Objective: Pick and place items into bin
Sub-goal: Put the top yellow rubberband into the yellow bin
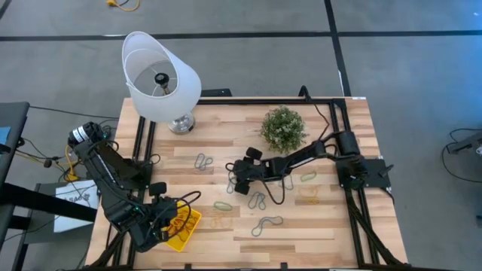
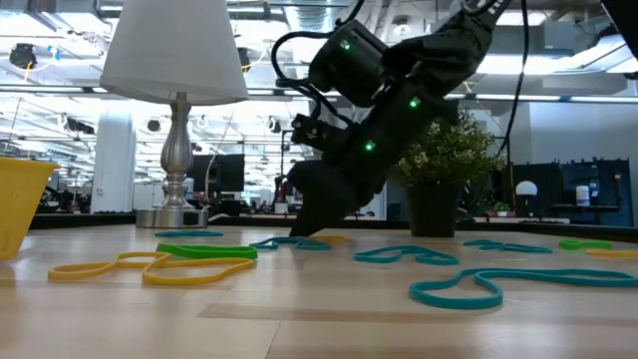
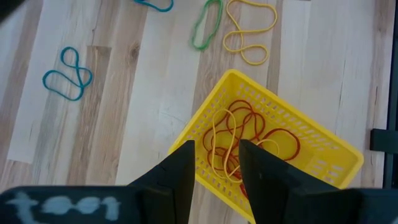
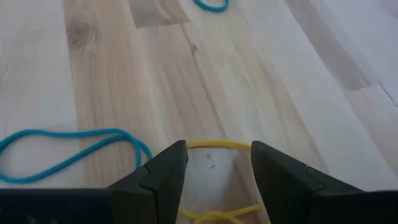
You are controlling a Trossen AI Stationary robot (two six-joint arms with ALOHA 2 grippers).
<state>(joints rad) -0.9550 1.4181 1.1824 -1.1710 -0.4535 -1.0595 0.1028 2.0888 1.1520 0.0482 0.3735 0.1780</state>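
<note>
Right gripper (image 4: 212,163) is down at the tabletop (image 1: 331,226) near its middle, its two dark fingers (image 4: 163,174) parted and straddling a yellow band (image 4: 214,145) that lies flat on the wood; nothing is pinched between them. Just beside it a teal band (image 4: 68,149) curls on the boards, and another teal loop (image 4: 210,5) lies farther off. From table height that arm leans down steeply, its tip touching or almost touching the surface among scattered bands.

Left gripper (image 3: 214,165) hangs over the yellow bin (image 3: 323,158) at the tabletop's near left corner, fingers moderately apart and holding nothing. The bin is a shallow, slotted yellow tray holding a tangle of red bands (image 3: 261,127) and yellow bands (image 3: 225,146). Outside it, on the wood, lie a green loop (image 3: 206,23), a yellow loop (image 3: 250,32) and a teal loop (image 3: 65,73).

Overhead, more loops are spread across the middle and right of the tabletop. A white lamp (image 1: 160,79) stands at the back left and a small potted plant (image 1: 284,128) at the back centre, close to the right arm.
</note>
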